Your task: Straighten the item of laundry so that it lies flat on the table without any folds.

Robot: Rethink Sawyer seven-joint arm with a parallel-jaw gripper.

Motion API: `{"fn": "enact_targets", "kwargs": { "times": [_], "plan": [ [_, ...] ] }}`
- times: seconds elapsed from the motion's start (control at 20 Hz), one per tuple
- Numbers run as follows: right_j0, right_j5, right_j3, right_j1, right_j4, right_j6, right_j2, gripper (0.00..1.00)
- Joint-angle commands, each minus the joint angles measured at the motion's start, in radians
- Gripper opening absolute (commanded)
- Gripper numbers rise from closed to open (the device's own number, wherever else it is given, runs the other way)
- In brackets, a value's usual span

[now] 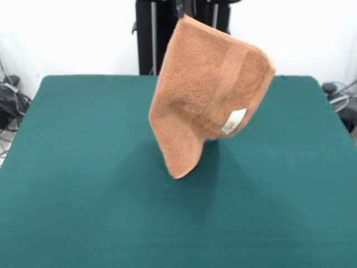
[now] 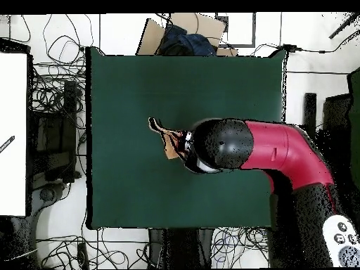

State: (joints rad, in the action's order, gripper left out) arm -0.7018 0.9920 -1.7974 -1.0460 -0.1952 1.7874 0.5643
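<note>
Front view: camera raised above the table [image 1: 83,212], angled steeply down, facing the white wall behind; near edge fills the frame bottom, far corners visible. Close in.

Overhead view: straight down, set high; the whole table [image 2: 133,197] fits, with floor, cables [image 2: 53,91] and the arm [image 2: 274,151] from the lower right.

Both views share the green tabletop and the towel [image 1: 206,100] hanging over its middle.
</note>
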Motion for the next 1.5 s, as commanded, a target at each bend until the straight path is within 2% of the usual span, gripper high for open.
{"fn": "enact_targets", "kwargs": {
  "times": [0.05,0.35,0.55,0.7,0.8,1.1,1.5],
  "plan": [
    [0.008,0.113,0.019,-0.038,-0.017,-0.081,0.011,0.00],
    [0.014,0.097,0.006,-0.046,-0.014,-0.083,0.015,0.00],
    [0.014,0.064,-0.021,-0.097,-0.014,-0.083,0.009,0.00],
    [0.030,0.103,-0.007,-0.164,-0.059,-0.083,-0.017,0.00],
    [0.024,0.088,-0.032,-0.181,-0.052,-0.082,-0.023,0.00],
    [0.035,-0.027,-0.134,-0.226,-0.043,-0.028,-0.044,0.00],
    [0.070,-0.118,-0.198,-0.223,-0.036,0.056,-0.076,0.00]
  ]
}}
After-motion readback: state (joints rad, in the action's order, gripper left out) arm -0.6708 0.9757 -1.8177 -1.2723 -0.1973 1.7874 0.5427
